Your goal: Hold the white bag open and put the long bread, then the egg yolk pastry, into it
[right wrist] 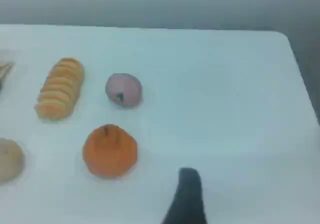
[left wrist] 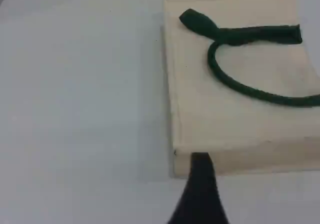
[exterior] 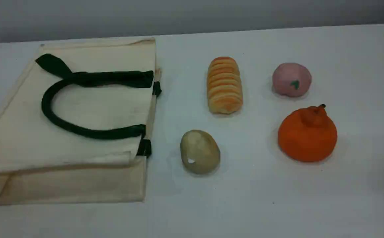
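Nothing's begun yet! On the counter (exterior: 278,198) the white bag (exterior: 23,138) lies flat at nine o'clock, its mouth pressed closed and turned toward three, green handles (exterior: 79,130) flopped on top, and I haven't opened it. The long bread (exterior: 224,85) sits around one o'clock of centre with the egg yolk pastry (exterior: 200,151) at its seven, both outside the bag. My left jaws hang wide by the bag's near edge, my right jaws wide over bare counter, each holding nothing. No brand, label or writing shows anywhere.
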